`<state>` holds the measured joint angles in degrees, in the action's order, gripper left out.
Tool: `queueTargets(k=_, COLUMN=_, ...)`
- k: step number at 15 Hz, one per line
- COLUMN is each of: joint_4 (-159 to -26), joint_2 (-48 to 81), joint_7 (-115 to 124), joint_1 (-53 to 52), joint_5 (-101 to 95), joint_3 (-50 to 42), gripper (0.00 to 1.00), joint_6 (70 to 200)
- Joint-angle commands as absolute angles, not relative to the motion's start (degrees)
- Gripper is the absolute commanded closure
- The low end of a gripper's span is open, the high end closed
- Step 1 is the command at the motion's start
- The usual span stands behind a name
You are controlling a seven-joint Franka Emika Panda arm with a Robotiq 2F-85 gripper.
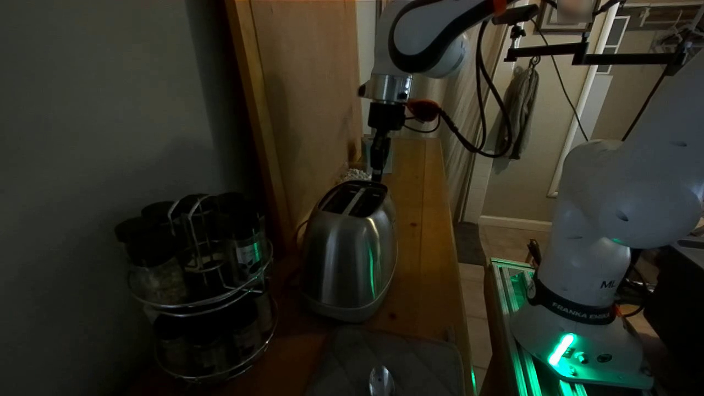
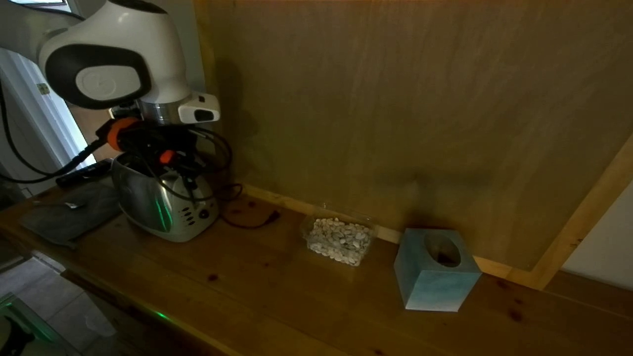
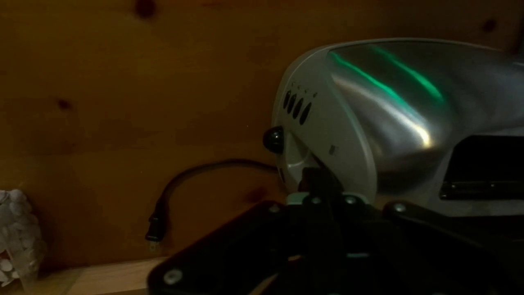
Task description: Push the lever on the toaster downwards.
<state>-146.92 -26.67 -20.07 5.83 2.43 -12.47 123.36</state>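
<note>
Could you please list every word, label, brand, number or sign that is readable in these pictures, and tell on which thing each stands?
"FRANKA EMIKA": black band around the robot arm.
"ML": white surface of the arm, just above that band.
Jar label: too small to read.
Small marks on the toaster: too blurred to read.
No numbers are readable.

A silver toaster (image 1: 349,258) is reflecting green streaks atop a brown, dark-knotted counter (image 2: 277,291). Beside the toaster, a mat (image 1: 412,360) is showing quilted grey; well apart, a box (image 2: 437,274) is showing pale blue.
</note>
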Motion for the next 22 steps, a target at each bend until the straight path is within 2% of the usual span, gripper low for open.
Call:
queueTargets(k=1, joint_4=-147.40, joint_2=-25.76, joint_7=-19.36, joint_1=5.46, joint_5=3.56, joint_3=-12.61, gripper=1.00, joint_6=125.13)
queueTargets(k=22, joint_4=-149.07, joint_2=-22.61, joint_7=-19.94, joint_1=5.82, joint_5=3.93, joint_3=-13.20, gripper=1.00, joint_6=127.68)
